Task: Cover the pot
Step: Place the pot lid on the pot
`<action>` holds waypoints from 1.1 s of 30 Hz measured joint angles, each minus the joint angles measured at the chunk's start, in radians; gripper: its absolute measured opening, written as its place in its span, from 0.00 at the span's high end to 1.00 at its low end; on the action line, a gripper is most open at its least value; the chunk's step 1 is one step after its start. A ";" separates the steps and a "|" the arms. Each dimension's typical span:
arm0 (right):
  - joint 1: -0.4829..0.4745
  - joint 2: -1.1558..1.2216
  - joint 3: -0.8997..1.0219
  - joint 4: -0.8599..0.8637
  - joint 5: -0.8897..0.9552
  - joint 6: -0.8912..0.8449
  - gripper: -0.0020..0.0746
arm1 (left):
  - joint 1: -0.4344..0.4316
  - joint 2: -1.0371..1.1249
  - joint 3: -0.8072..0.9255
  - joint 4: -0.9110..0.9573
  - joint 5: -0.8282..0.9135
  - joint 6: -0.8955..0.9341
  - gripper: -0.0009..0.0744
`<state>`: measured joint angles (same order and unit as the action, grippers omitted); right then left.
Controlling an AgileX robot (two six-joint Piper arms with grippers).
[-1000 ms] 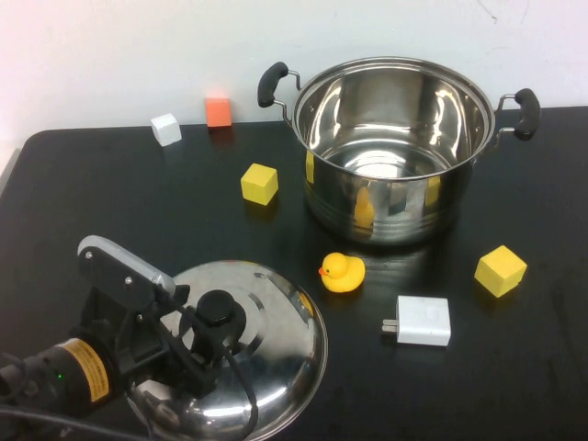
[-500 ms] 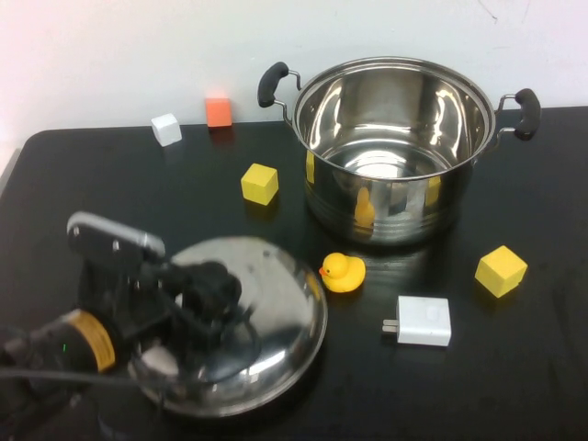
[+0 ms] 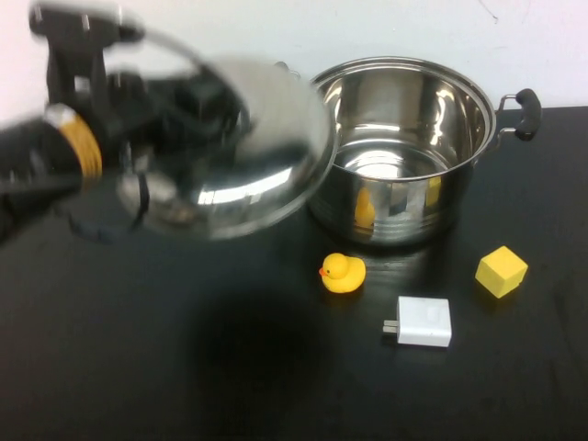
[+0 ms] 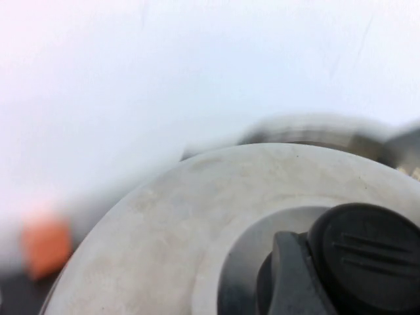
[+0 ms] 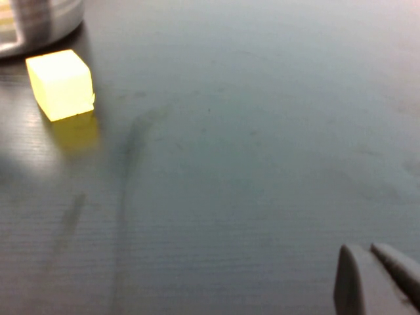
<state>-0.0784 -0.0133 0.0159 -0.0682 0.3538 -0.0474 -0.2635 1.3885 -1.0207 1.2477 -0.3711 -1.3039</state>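
left arm: upper left of the high view, raised above the table | left gripper [image 3: 197,96]: clamped on the lid [image 3: 230,152] knob | right gripper [image 5: 374,279]: low over the table, fingertips pressed together, holding nothing

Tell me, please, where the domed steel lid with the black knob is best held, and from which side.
By the black knob, from the side: the domed steel lid is smooth and wide; only the knob sticks out. The left hand grips it so, lid aloft left of the large steel pot. The right hand, shut, hovers well away from the yellow cubes.
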 joint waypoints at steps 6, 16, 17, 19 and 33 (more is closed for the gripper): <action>0.000 0.000 0.000 0.000 0.000 0.000 0.98 | -0.002 0.113 -0.247 0.173 -0.064 -0.279 0.54; 0.000 0.000 0.000 0.000 0.000 0.000 0.98 | -0.137 0.371 -0.581 0.450 -0.072 -0.472 0.55; 0.000 0.000 0.000 0.000 0.000 0.000 0.98 | -0.155 0.393 -0.604 0.461 -0.058 -0.474 0.55; 0.000 0.000 0.000 0.000 0.000 0.000 0.98 | -0.186 0.450 -0.657 0.487 -0.025 -0.476 0.55; 0.000 0.000 0.000 0.000 0.000 0.000 0.98 | -0.211 0.639 -0.787 0.519 0.032 -0.489 0.55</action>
<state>-0.0784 -0.0133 0.0159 -0.0682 0.3538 -0.0474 -0.4745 2.0273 -1.8073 1.7664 -0.3391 -1.7931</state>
